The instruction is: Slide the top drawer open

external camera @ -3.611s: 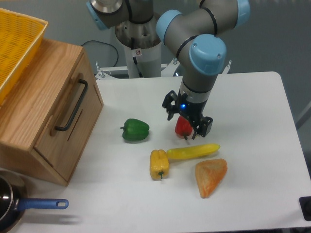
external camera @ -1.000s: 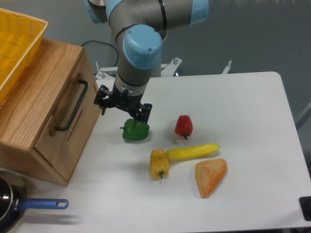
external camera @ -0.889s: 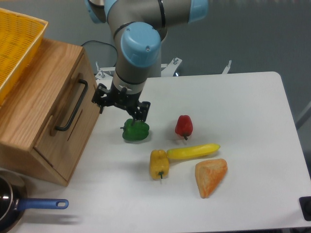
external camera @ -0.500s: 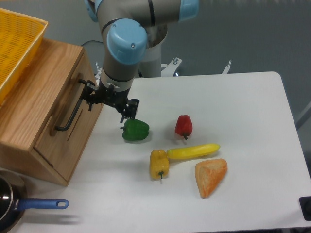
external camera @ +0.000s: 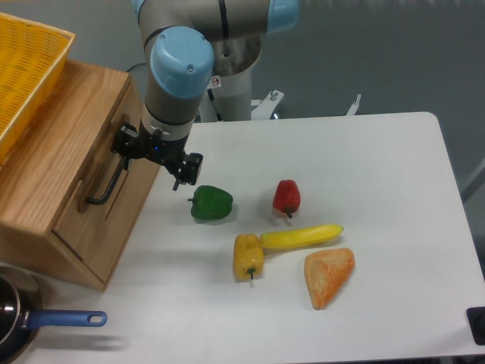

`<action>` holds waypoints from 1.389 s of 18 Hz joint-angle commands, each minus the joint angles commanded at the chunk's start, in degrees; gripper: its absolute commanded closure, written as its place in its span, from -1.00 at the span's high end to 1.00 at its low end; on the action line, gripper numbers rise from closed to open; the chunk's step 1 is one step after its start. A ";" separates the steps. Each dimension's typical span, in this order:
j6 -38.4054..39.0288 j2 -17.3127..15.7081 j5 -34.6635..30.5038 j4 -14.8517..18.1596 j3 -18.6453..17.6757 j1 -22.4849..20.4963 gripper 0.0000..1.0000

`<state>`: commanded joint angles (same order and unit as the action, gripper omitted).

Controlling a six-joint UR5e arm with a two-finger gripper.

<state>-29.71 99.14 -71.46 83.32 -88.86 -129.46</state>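
The top drawer sits closed in the wooden box at the table's left side. The gripper hangs right by the drawer's black bar handle, fingers spread apart and holding nothing. A green pepper lies near the drawer.

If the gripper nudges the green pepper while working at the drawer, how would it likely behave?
The green pepper looks rounded and lobed, so it would probably wobble or roll briefly rather than slide. Its glossy skin suggests the table gives little grip. It lies well below the gripper, so contact seems unlikely.
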 joint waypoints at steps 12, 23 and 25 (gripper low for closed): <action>2.11 0.00 0.00 0.79 0.09 1.93 1.00; 2.11 0.09 -0.09 0.70 0.09 2.20 1.00; 2.11 0.17 -0.18 0.70 0.09 2.29 1.00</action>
<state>-27.60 99.32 -71.63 84.02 -88.77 -127.18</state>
